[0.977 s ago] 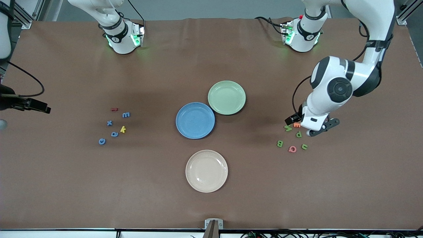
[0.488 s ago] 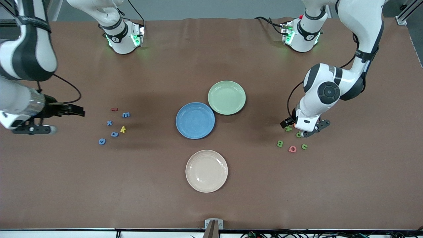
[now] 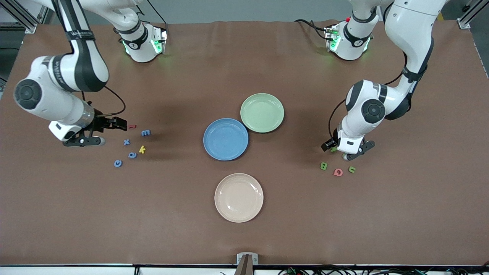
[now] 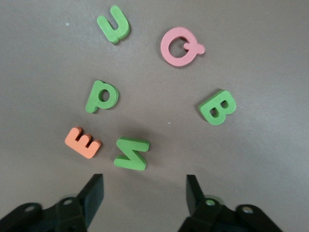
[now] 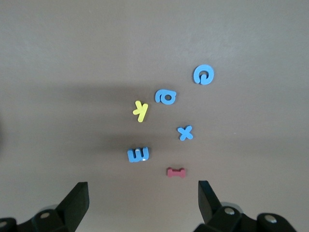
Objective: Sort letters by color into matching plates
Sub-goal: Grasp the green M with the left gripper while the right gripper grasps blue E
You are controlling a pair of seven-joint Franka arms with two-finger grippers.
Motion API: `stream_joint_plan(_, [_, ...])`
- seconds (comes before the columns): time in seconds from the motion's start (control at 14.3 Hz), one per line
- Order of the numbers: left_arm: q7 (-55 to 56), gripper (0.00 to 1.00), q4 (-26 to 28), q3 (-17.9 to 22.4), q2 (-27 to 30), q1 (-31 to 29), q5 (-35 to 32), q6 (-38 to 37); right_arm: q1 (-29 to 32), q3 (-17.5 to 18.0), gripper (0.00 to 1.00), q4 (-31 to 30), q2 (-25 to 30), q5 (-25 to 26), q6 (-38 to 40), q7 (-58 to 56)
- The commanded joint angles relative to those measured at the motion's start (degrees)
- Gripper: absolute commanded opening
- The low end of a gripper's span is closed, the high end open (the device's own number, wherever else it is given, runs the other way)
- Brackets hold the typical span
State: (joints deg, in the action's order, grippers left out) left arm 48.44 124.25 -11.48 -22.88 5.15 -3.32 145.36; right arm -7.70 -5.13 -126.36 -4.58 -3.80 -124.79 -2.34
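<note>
Green letters N point(image 4: 131, 154), P point(image 4: 101, 96), U point(image 4: 114, 23) and B point(image 4: 217, 107) on the table just under the left gripper point(image 4: 145, 193), jaws apart (nothing between). Blue m point(image 5: 138, 154), x point(image 5: 185, 132), a point(image 5: 165, 96) and c point(image 5: 203, 74) below the right gripper point(image 5: 143, 198), wide open. Both plates, blue point(image 3: 225, 139) and pale green point(image 3: 262, 112), well apart from either claw.

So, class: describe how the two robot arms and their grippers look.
Both arms are glossy white with dark grey joint bands and round grey joint caps. Green lights glow at each base. A black cable loops to each wrist. The left gripper and right gripper have black fingers.
</note>
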Motion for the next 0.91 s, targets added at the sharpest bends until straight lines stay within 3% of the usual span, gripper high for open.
stream_joint_plan(0.0, [1.2, 0.69, -0.1, 0.0, -0.9, -0.3, -1.0, 1.2, -1.1, -0.3, 1.00, -8.1, 2.1, -1.2, -8.2, -3.6])
stream_joint_plan(0.28, [1.1, 0.67, -0.3, 0.3, -1.8, -0.4, -2.3, 1.2, -2.7, -0.3, 0.88, -12.5, -0.8, -1.2, -17.1, -4.9])
stream_joint_plan(0.84, [1.1, 0.64, -1.6, 0.7, -4.4, -1.1, -4.1, 2.9, -3.0, -0.1, 0.88, -13.0, -10.4, -1.2, -27.6, -4.8])
